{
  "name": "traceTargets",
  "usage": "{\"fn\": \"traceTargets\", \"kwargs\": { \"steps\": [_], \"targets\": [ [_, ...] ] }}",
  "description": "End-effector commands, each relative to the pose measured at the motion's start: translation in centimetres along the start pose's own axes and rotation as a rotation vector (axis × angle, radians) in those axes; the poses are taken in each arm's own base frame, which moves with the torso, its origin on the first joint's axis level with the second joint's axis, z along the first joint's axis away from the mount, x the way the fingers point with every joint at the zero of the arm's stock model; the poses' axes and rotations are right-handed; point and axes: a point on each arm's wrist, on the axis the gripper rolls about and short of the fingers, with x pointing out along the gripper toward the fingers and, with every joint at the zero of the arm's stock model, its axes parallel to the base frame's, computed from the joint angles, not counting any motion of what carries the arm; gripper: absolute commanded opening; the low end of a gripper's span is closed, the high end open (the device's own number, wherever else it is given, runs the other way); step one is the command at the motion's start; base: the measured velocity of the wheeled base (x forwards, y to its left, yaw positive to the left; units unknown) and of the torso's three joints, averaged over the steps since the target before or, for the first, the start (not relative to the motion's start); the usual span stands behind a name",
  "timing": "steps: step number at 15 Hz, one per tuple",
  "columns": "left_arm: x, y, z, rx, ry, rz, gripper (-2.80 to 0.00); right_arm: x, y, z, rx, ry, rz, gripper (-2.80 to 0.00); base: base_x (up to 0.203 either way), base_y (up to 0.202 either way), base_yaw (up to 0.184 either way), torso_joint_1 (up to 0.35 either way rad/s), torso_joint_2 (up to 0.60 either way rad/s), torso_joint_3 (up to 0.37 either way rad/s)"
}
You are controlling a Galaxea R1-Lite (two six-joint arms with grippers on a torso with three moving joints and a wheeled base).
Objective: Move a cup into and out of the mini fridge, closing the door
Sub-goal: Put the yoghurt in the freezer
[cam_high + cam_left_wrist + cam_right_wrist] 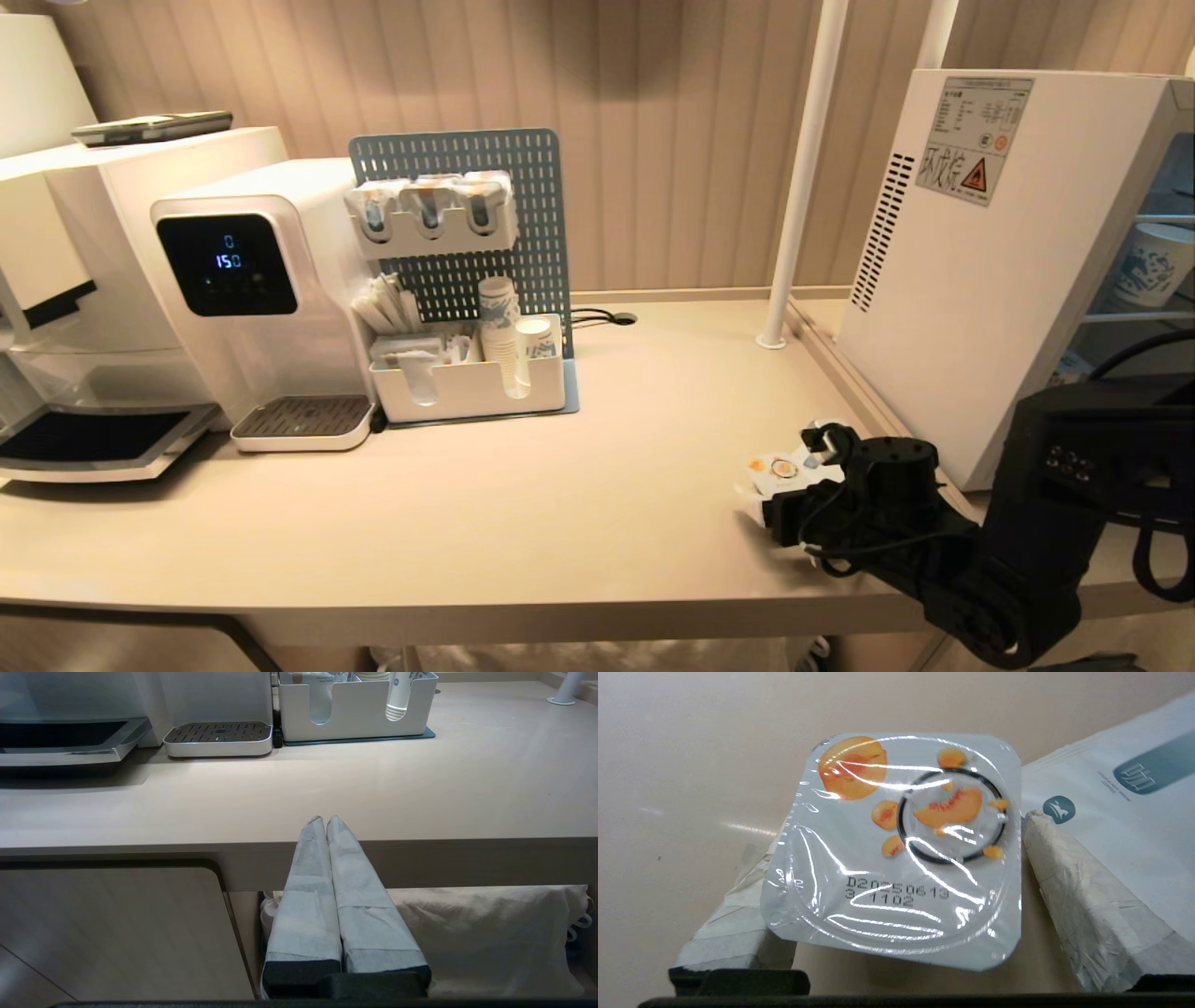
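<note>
Head view: the mini fridge (990, 280) sits at the table's (560, 495) right end, and the peach-lid cup (780, 469) is on the table just left of it, at the right pincer (794, 485). Left wrist: left pincer (325, 820) pressed closed at the table's front edge. Right wrist: right pincer's fingers (1083, 896) spread apart on either side of the cup, not squeezing it.

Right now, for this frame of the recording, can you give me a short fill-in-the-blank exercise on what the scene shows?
1. The sealed white cup with the peach-printed foil lid sits on the ____ countertop.
2. The right end effector has its fingers ____ on either side of that cup.
3. The left end effector is ____.
4. The boxy white mini fridge stands at the counter's ____ end.

Missing words: beige; open; shut; right
</note>
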Motion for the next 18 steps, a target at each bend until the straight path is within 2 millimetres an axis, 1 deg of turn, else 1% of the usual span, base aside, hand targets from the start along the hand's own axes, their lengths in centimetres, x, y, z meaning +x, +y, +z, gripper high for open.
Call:
{"fn": "traceTargets", "kwargs": {
  "steps": [1,3,4,5,10,12,13,14,15,16,18],
  "targets": [
    [0.0,0.0,0.0,0.000,0.000,0.001,-2.80,1.2,-0.3,1.3,0.007,-0.021,-0.011,0.00,0.000,0.000,0.000,0.000,0.00,0.000],
    [0.0,0.0,0.0,-0.001,0.000,0.000,-2.80,2.1,-0.4,1.7,0.008,-0.009,-0.014,0.00,0.000,0.000,0.000,0.000,0.00,0.000],
    [0.0,0.0,0.0,-0.002,0.000,0.001,-2.80,2.0,-0.3,1.7,0.008,-0.002,-0.010,0.00,0.000,0.000,0.000,0.000,0.00,0.000],
    [0.0,0.0,0.0,-0.002,0.000,0.000,-2.80,1.8,-0.3,1.8,0.008,-0.001,-0.009,-2.80,0.000,0.000,0.000,0.000,0.00,0.000],
    [0.0,0.0,0.0,-0.001,0.000,0.000,-2.80,0.0,-0.1,3.1,0.007,-0.036,-0.002,-2.80,0.000,0.000,0.000,0.000,0.00,0.000],
    [0.0,0.0,0.0,-0.001,0.000,0.000,-2.80,-0.9,0.0,3.7,0.007,-0.043,-0.001,-2.80,0.000,0.000,0.000,0.000,0.00,0.000],
    [0.0,0.0,0.0,-0.002,0.000,0.001,-2.80,-1.8,0.1,4.3,0.007,-0.059,0.002,-2.80,0.000,0.000,0.000,0.000,0.00,0.000],
    [0.0,0.0,0.0,-0.002,0.000,0.001,-2.80,-2.9,0.3,5.0,0.006,-0.083,0.005,-2.80,0.000,0.000,0.000,0.000,0.00,0.000],
    [0.0,0.0,0.0,-0.001,0.000,0.001,-2.80,-4.5,0.5,6.1,0.006,-0.119,0.009,-2.80,0.000,0.000,0.000,0.000,0.00,0.000],
    [0.0,0.0,0.0,0.000,0.000,0.000,-2.80,-6.7,0.8,7.4,0.004,-0.168,0.013,-2.80,0.000,0.000,0.000,0.000,0.00,0.000],
    [0.0,0.0,0.0,0.000,0.000,0.000,-2.80,-12.1,1.2,10.3,0.008,-0.268,-0.023,-2.80,0.000,0.000,0.000,0.000,0.00,0.000]
  ]
}}
